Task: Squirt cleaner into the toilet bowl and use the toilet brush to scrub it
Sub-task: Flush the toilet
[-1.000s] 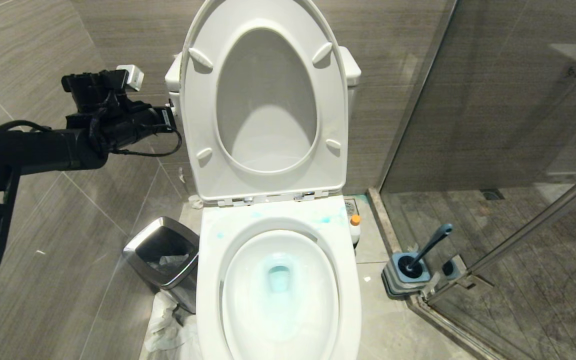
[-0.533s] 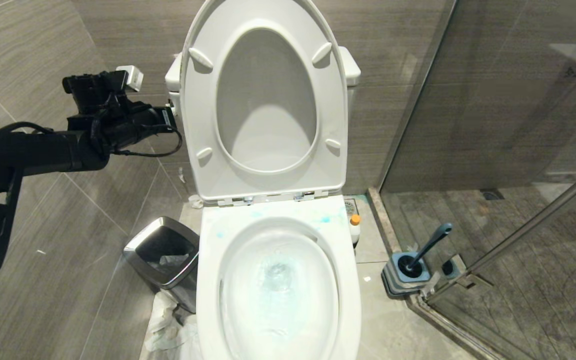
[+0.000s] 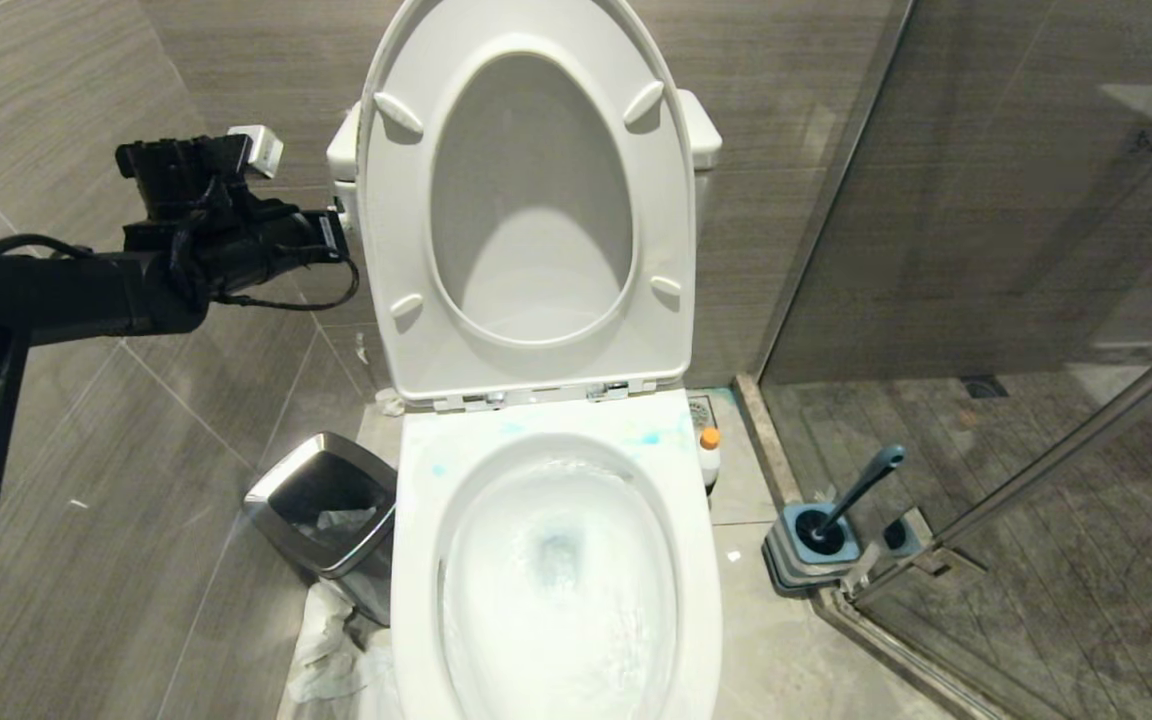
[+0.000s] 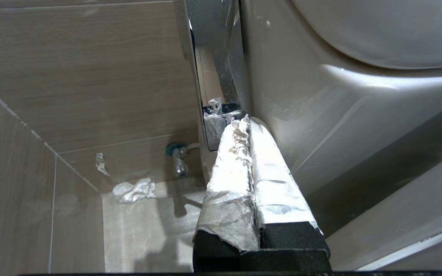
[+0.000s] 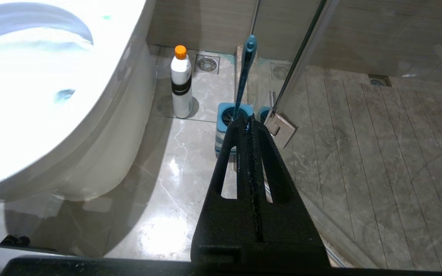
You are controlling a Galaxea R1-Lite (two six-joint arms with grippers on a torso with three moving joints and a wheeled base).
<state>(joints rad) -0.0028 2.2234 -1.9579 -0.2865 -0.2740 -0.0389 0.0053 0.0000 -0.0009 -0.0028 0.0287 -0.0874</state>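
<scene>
Flanking the toilet bowl [image 3: 556, 600]: waste bin [image 3: 321, 510] left, cleaner [image 3: 709, 455] right.

Grey wood-grain tiles [image 3: 56, 110] are covering the far wall and the left wall, split by pale grout lines. A glass shower screen [image 3: 1016, 200] is standing on the right, its steel rail [image 3: 1086, 440] slanting toward the near floor. Polished marble-look floor tiles [image 5: 167, 180] are catching a soft glare. A floor drain [image 5: 207, 64] is sitting by the far wall.
</scene>
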